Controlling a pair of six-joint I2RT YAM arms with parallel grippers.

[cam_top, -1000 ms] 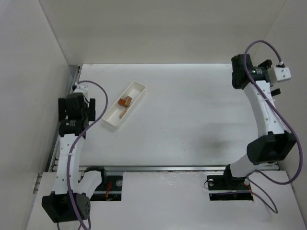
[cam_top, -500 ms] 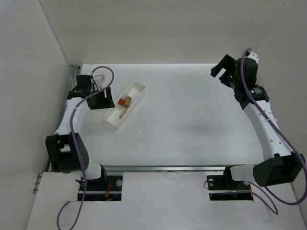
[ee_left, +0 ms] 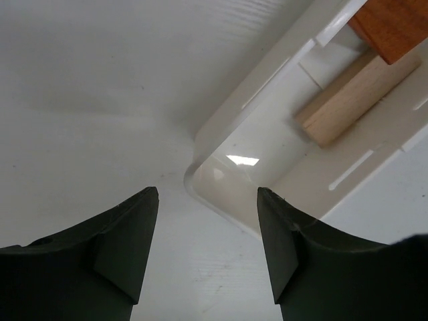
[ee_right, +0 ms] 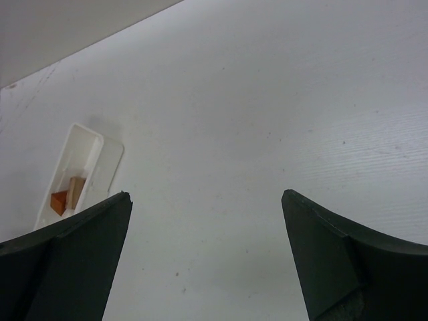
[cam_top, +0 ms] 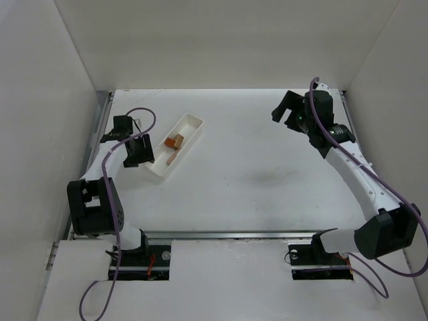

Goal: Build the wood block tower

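The left claw [ee_left: 207, 194] has swung to the tray [ee_left: 267, 174], jaws narrowed but released; wood blocks [ee_left: 358, 97] lie untouched just beyond. Right claw [ee_right: 205, 195] released too.

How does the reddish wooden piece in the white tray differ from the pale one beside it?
Colour: the reddish-brown piece is dark orange-red, while the pale tan bar is light wood.
Shape: the reddish-brown piece looks wedge-like, and the pale tan bar is a straight rectangular stick.
Place: the reddish-brown piece sits near the middle of the white tray, with the pale tan bar closer to its near end.
Both lie loose inside the tray.
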